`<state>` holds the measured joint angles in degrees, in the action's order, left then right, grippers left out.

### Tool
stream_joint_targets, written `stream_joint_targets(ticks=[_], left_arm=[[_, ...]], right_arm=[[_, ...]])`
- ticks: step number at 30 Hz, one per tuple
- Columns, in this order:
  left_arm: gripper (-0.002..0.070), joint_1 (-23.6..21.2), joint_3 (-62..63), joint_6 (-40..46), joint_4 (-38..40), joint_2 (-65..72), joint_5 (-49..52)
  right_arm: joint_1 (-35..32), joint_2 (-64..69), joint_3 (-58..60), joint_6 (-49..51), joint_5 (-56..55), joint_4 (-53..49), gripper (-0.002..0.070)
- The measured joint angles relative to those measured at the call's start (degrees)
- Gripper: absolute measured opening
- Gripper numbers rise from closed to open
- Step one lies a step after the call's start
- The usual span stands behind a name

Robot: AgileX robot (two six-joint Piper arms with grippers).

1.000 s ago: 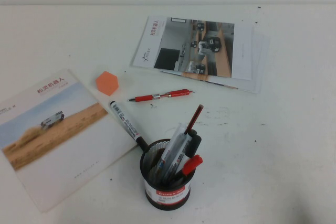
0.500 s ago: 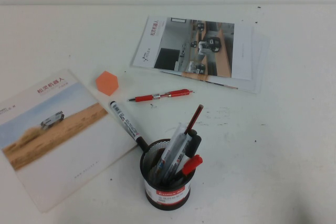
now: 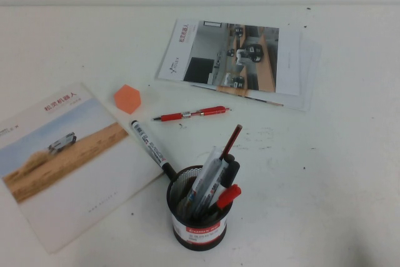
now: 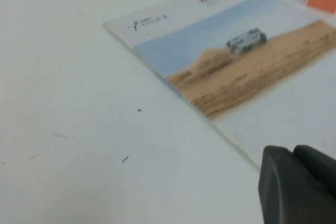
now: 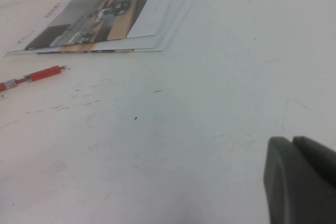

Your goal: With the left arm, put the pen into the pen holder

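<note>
Nothing has budged since a second ago. Pen (image 3: 150,145) lies by the pen holder (image 3: 197,207), its tip resting on the rim. Left gripper (image 4: 299,182) hovers pressed together over bare table; right gripper (image 5: 302,177) looks closed too, parked. Reach is just starting; next it opens and heads for the pen.

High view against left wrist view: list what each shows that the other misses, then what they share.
Only the high view: the pen lying by the holder, its lower end at the rim, the red pen and the far leaflets. No arm shows there.

Only the left wrist view: the left tool, shut, low over bare table.

Both: the brochure with the desert photo and the orange block.

The right tool, also shut, appears in neither.
</note>
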<state>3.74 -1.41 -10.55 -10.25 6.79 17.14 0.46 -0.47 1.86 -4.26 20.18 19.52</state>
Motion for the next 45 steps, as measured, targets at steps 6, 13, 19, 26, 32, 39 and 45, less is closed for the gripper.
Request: stream_joint_targets(ticks=[6, 13, 19, 26, 32, 39, 45], left_arm=[[-0.0001, 0.00, 6.06, -1.87, 1.86, 0.00, -0.73], [-0.0001, 0.00, 13.14, -4.48, 4.22, 0.00, -1.09], [-0.0001, 0.00, 13.12, -3.40, 4.53, 0.00, -2.67], [-0.0001, 0.00, 13.12, -2.27, 4.68, 0.00, -3.10], [-0.0001, 0.00, 13.12, -3.02, 5.43, 0.00, -3.70], [-0.0001, 0.00, 14.39, -5.63, 6.46, 1.22, -5.58], [-0.0001, 0.00, 27.28, -3.91, 8.01, 16.37, 8.26]], right_arm=[[0.00, 0.00, 0.00, 0.00, 0.00, 0.00, -0.0022], [0.00, 0.00, 0.00, 0.00, 0.00, 0.00, -0.0022], [0.00, 0.00, 0.00, 0.00, 0.00, 0.00, -0.0022], [0.00, 0.00, 0.00, 0.00, 0.00, 0.00, -0.0022], [0.00, 0.00, 0.00, 0.00, 0.00, 0.00, -0.0022], [0.00, 0.00, 0.00, 0.00, 0.00, 0.00, -0.0022], [0.00, 0.00, 0.00, 0.00, 0.00, 0.00, -0.0022]])
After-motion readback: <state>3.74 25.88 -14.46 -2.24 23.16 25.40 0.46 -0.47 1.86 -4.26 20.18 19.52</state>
